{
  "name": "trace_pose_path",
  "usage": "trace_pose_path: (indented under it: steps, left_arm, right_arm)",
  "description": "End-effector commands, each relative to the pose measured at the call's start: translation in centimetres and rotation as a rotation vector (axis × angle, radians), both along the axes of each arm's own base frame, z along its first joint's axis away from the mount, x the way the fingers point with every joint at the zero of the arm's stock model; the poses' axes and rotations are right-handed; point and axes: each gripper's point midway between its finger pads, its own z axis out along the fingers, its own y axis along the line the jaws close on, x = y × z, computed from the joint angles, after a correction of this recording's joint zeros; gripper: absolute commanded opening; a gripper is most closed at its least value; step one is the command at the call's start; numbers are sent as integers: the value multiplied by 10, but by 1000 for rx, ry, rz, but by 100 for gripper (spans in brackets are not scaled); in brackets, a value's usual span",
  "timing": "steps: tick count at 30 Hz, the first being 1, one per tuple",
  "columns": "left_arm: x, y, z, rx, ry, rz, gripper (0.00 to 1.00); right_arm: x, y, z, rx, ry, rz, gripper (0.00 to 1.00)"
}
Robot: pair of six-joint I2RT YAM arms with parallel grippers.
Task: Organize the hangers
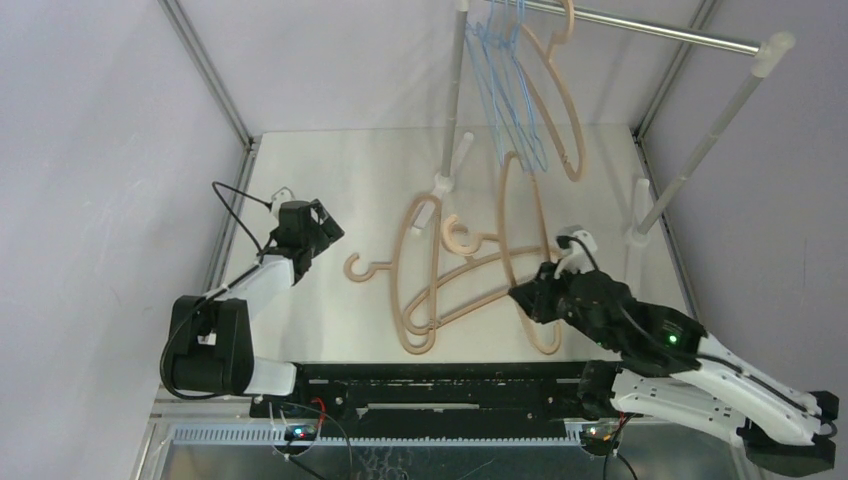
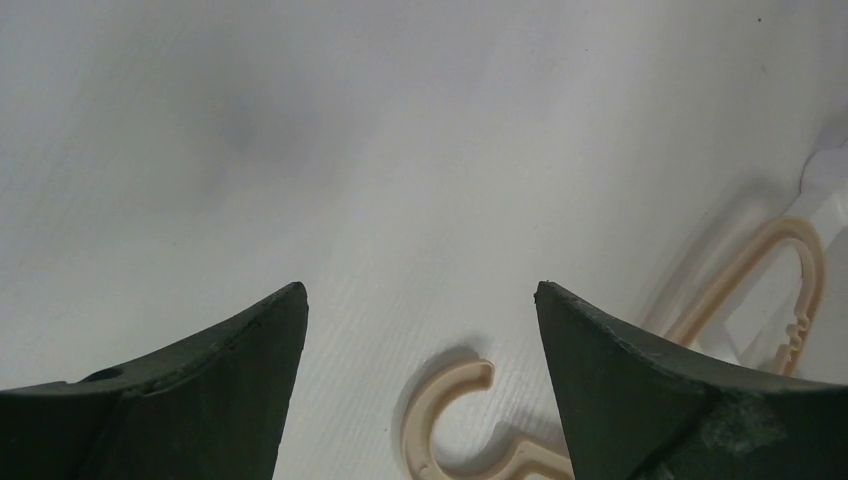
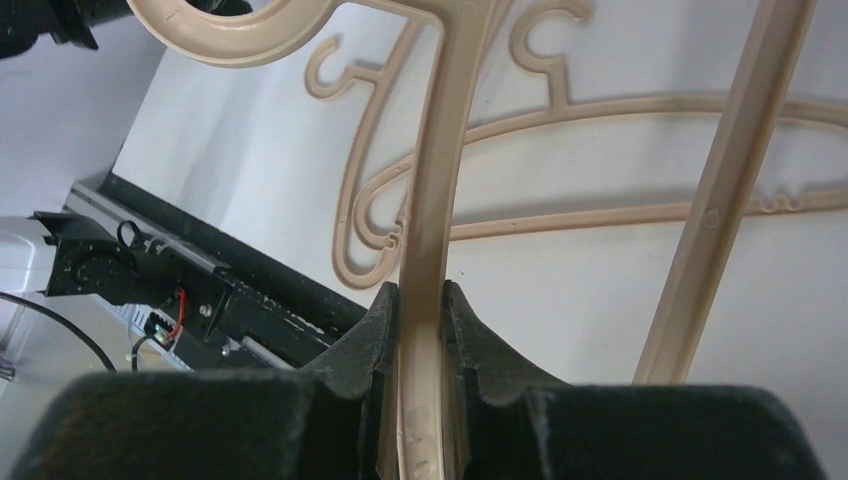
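Several light-blue wire hangers [image 1: 505, 90] and one tan hanger [image 1: 562, 110] hang on the rail. Two tan hangers lie flat and overlapping mid-table, one [image 1: 402, 290] with its hook to the left, the other [image 1: 480, 268] across it. My right gripper [image 1: 525, 297] is shut on the arm of a third tan hanger [image 1: 504, 220], lifted on edge above the table; the right wrist view shows the arm [image 3: 430, 200] pinched between the fingers of the right gripper [image 3: 421, 295]. My left gripper [image 1: 325, 225] is open and empty. In its wrist view the left gripper [image 2: 420, 300] hovers over a flat hanger's hook [image 2: 440, 420].
The silver rail [image 1: 650, 30] crosses the back right on two white posts [image 1: 452, 100] [image 1: 700, 150], whose feet [image 1: 440, 185] [image 1: 635, 238] stand on the table. Grey walls and metal frame bars close three sides. A black beam [image 1: 440, 385] runs along the near edge.
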Motion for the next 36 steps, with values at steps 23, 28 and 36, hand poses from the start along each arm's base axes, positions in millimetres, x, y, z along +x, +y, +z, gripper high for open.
trace_pose_path:
  steps: [23, 28, 36]
  left_arm:
    - [10, -25, 17, 38, -35, -61, 89]
    - [12, -27, 19, 38, -37, -66, 89]
    - [13, -27, 22, 43, -44, -64, 89]
  right_arm:
    - [-22, -138, 100, 285, -192, -327, 11]
    - [-17, -142, 146, 402, -317, -336, 11]
    - [16, -117, 202, 345, -466, -385, 15]
